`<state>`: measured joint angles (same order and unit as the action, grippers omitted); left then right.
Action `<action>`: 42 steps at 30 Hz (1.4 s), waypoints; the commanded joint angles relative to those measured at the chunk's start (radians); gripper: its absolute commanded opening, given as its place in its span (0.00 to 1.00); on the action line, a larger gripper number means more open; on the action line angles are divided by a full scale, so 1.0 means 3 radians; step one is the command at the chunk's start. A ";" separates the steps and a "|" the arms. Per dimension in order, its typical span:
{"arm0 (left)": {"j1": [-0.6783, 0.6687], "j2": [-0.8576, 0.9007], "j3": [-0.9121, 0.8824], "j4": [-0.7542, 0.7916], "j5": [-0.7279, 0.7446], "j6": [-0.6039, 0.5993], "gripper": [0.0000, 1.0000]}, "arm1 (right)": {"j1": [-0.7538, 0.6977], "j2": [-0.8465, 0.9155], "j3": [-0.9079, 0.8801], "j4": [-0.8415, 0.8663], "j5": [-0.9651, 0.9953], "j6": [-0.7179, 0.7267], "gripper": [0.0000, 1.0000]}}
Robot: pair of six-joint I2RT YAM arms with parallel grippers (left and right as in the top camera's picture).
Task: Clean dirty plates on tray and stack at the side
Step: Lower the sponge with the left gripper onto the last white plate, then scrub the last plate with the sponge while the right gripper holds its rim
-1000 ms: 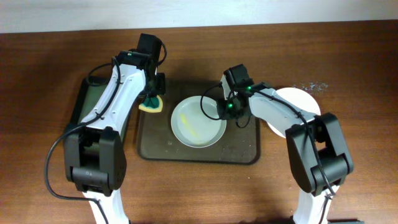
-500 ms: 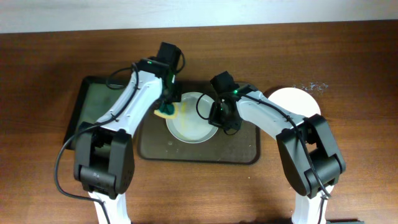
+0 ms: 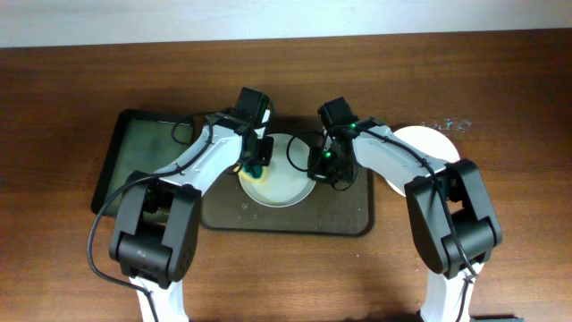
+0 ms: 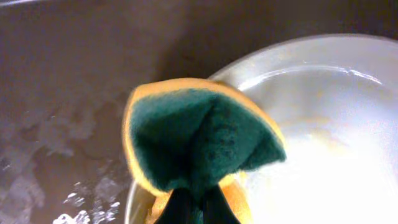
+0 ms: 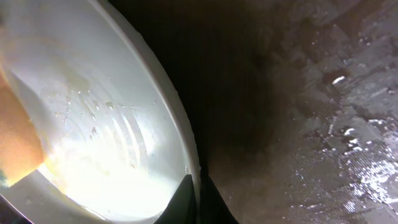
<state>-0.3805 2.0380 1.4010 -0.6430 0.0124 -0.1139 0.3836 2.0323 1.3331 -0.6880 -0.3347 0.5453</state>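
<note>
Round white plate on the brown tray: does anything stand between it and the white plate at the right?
The right arm does. Between the smeared white plate and the round white side plate lie only dark brown tray and the right arm.

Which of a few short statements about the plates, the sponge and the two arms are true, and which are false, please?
1. The left gripper holds a sponge. True.
2. The sponge is yellow all over. False: one face is dark green.
3. The right gripper has its jaws on the rim of a plate. True.
4. A second plate rests on the table, to the right of the brown tray. True.
5. The gripped plate also lies directly on the table. False: it lies on the brown tray.
</note>
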 commanded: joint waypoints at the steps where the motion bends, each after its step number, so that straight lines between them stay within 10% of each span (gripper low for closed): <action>1: -0.0150 0.0088 -0.0173 -0.0249 0.1092 0.0924 0.00 | 0.0000 0.0064 -0.0043 -0.0001 0.0009 -0.0060 0.04; 5: -0.0191 0.0088 -0.0173 -0.0635 0.1465 0.1508 0.00 | -0.0043 0.0064 -0.0043 -0.0017 -0.0065 -0.0062 0.04; 13: -0.0024 0.0088 -0.0167 -0.0285 0.1573 0.1016 0.00 | -0.0647 0.0064 -0.0048 -0.0023 -0.0968 -0.0348 0.04; 15: -0.0024 0.0088 -0.0153 -0.0266 0.1066 0.0031 0.00 | -0.0621 0.0064 -0.0048 -0.0022 -0.0966 -0.0346 0.04; 25: -0.0089 0.0088 0.0001 -0.0053 -0.1317 -0.1209 0.00 | -0.0600 0.0064 -0.0048 -0.0029 -0.0964 -0.0346 0.04; 34: -0.0242 0.0088 0.0003 -0.0647 0.1803 0.1661 0.00 | -0.0600 0.0064 -0.0048 -0.0029 -0.0950 -0.0347 0.04; 42: -0.0206 0.0088 0.0097 -0.0066 0.1761 0.0966 0.00 | -0.0596 0.0064 -0.0048 -0.0064 -0.0952 -0.0347 0.04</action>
<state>-0.4450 2.0525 1.4147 -0.7700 0.5350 0.3206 0.2081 2.0491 1.3163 -0.7067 -0.5892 0.4347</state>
